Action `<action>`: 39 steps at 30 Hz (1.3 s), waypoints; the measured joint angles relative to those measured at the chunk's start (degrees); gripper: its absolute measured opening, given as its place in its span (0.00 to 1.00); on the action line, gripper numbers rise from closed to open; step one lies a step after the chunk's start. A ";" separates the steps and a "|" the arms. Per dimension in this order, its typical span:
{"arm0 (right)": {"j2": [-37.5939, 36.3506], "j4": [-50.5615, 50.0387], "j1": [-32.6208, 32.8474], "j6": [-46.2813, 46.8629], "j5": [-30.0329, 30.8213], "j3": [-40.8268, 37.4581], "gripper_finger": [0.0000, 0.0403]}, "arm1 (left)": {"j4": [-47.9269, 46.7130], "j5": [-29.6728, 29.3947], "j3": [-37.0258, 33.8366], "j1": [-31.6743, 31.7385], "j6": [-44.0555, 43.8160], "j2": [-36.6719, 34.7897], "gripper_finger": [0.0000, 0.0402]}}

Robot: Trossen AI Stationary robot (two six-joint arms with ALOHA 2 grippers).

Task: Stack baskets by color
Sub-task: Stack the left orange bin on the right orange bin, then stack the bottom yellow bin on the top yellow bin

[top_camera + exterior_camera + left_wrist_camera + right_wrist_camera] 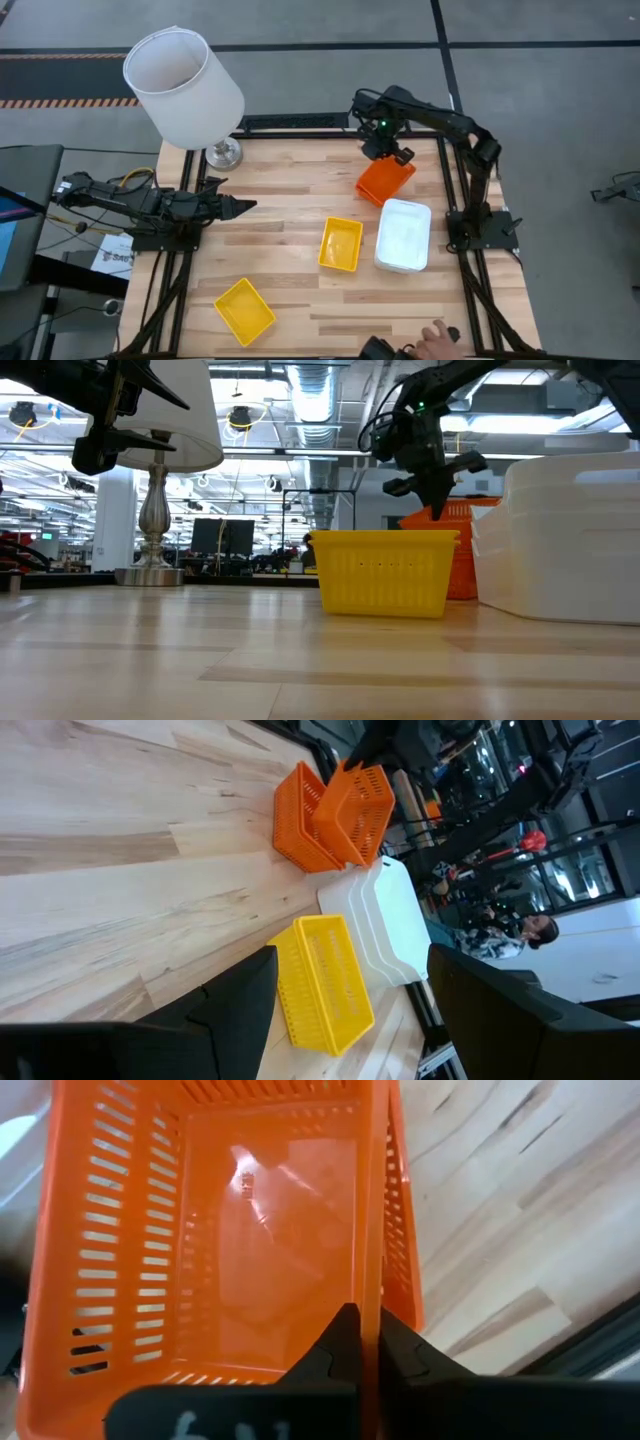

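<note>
Pinching an orange basket by its rim, the right gripper tilts it above the orange stack; next, level and lower it.

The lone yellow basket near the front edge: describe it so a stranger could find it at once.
Start from the white lampshade at the wooden table's far left corner and go to the opposite near-left area. The small yellow rectangular plastic basket sits there alone, angled, unlike the second yellow basket beside the white baskets.

A pale wooden table stands on a grey concrete floor marked with dark lines; a white-shaded lamp sits at its far left corner. Beyond, ceiling ducts and strip lights run overhead; dark monitors stand far off.
</note>
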 joint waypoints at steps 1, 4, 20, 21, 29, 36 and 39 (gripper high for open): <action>0.09 0.05 0.03 0.01 -0.05 -0.02 0.06 | 0.01 0.03 0.00 0.02 0.00 0.00 0.61; -0.02 1.19 0.07 -0.01 -0.10 0.00 0.11 | 0.01 0.15 0.00 0.00 0.00 0.00 0.61; -0.66 5.64 0.90 8.48 0.32 0.10 0.36 | 0.01 0.61 0.00 0.02 -0.09 0.00 0.61; -0.94 5.98 1.02 10.24 0.36 0.59 0.38 | 0.03 0.61 0.00 0.00 -0.09 0.00 0.61; -2.09 7.96 4.13 36.79 0.44 10.17 0.47 | 0.01 5.27 0.00 0.02 0.74 0.00 0.61; -2.10 4.68 8.86 49.96 -1.04 21.00 0.49 | 0.02 31.61 0.02 -2.92 3.75 2.46 0.61; -2.14 3.51 11.19 50.19 -1.51 24.18 0.48 | -0.45 35.41 0.02 -7.60 1.88 6.42 0.61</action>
